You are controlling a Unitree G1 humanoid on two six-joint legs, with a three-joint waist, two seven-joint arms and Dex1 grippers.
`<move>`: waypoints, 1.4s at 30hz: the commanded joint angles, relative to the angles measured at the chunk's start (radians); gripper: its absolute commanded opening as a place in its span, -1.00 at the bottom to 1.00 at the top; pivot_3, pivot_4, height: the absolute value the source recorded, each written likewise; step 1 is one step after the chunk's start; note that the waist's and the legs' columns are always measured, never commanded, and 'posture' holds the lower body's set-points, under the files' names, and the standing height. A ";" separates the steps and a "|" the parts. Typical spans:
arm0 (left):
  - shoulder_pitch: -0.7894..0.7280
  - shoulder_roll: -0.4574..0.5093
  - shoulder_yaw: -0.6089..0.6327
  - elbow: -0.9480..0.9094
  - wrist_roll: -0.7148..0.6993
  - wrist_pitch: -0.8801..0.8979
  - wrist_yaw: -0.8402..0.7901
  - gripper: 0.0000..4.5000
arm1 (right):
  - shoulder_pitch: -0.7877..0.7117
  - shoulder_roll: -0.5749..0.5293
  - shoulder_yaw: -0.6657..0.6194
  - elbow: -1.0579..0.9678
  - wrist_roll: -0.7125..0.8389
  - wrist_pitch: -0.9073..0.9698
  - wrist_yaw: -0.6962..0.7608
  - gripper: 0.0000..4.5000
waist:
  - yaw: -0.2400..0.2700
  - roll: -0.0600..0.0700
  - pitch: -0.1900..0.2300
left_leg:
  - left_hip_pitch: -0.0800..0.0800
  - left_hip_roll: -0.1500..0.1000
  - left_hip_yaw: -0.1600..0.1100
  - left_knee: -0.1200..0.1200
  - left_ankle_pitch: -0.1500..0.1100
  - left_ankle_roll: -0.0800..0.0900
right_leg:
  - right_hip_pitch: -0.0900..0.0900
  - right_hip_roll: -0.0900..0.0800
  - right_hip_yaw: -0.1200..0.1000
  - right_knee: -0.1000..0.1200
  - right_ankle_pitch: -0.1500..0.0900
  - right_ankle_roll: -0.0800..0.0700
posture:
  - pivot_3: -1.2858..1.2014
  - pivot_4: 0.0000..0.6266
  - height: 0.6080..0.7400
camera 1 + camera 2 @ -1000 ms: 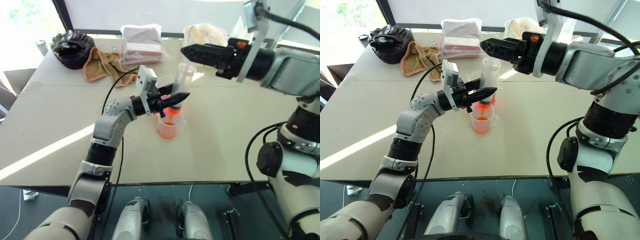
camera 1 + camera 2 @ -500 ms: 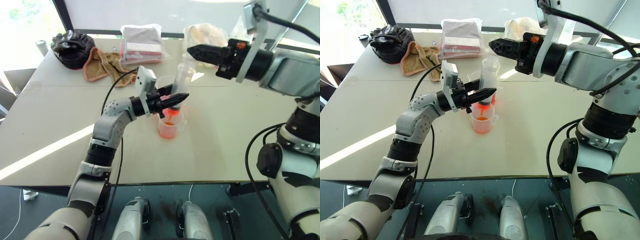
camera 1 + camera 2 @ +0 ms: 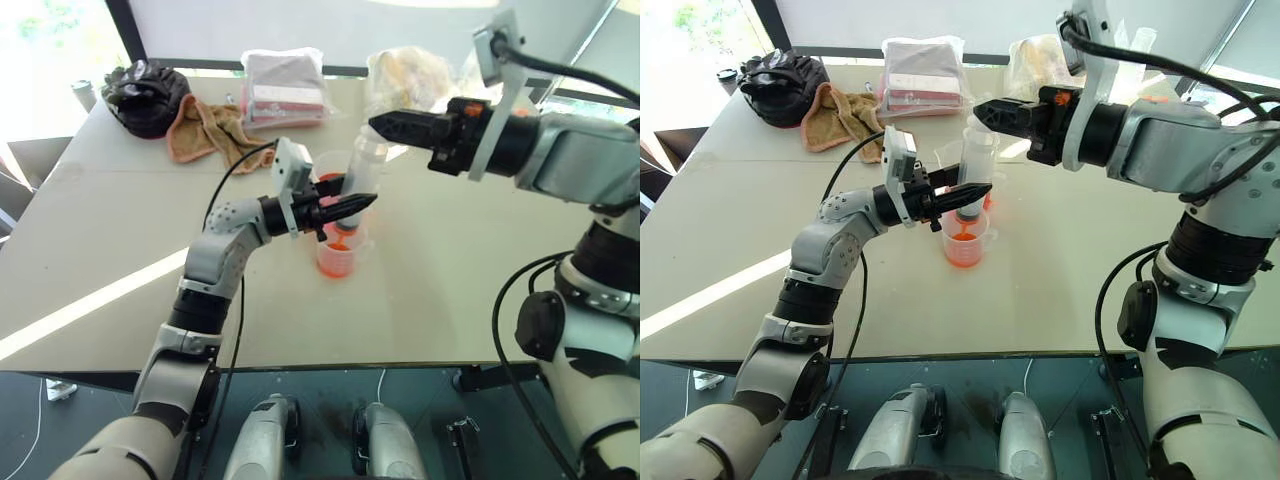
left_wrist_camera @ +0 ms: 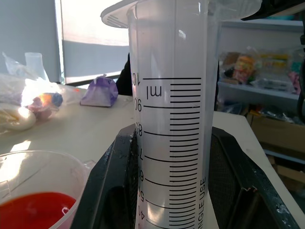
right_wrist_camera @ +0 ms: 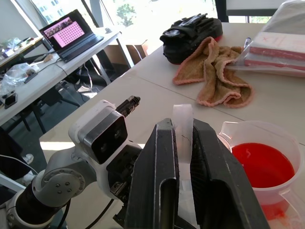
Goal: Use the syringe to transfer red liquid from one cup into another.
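The syringe (image 3: 362, 165) stands upright over the smaller, pale orange-pink cup (image 3: 338, 256), its tip just above the rim. My left gripper (image 3: 360, 203) is shut on its clear barrel (image 4: 171, 143), reaching in from the left. From the right, my right gripper (image 3: 380, 124) is shut on the white plunger (image 5: 182, 123) at the syringe's top. Just behind the syringe sits the larger cup (image 5: 261, 164), holding deep red liquid (image 5: 262, 167). Red liquid (image 4: 33, 210) also shows in a cup beside the barrel.
At the table's far side lie a tan cloth (image 3: 205, 130), a black bag (image 3: 145, 95), a wrapped pink-and-white packet (image 3: 283, 88) and a crinkled plastic bag (image 3: 410, 68). A black cable (image 3: 225, 185) runs along the left arm. The near half of the table (image 3: 420, 320) is bare.
My right gripper's fingers, already shut on the plunger's top a second ago, have pushed it down. The left gripper and the syringe barrel have kept still.
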 commanded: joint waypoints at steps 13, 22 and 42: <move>-0.045 -0.014 0.025 -0.035 -0.013 -0.001 0.038 -0.38 | 0.086 0.004 0.126 -0.070 0.038 0.051 0.075 -0.96 | 0.001 0.000 0.000 | 0.000 0.000 0.000 0.000 0.000 0.000 | 0.000 0.000 0.000 0.000 0.000 0.000 | 0.03 -0.52 1.00; -0.032 -0.013 0.015 -0.042 -0.010 -0.009 0.036 -0.38 | 0.063 -0.055 0.114 -0.093 0.020 0.005 0.187 0.22 | 0.001 0.000 0.000 | 0.000 0.000 0.000 0.000 -0.003 0.005 | 0.000 0.000 0.000 0.000 0.000 0.000 | 0.03 -0.52 1.00; -0.068 -0.029 0.089 -0.100 -0.114 0.128 0.131 -0.38 | 0.233 -0.383 -0.005 0.017 -0.215 -0.193 0.480 0.22 | 0.021 0.000 0.000 | -0.001 0.000 -0.001 0.000 -0.004 0.006 | 0.000 -0.003 0.001 -0.003 0.000 0.000 | 0.03 -0.52 1.00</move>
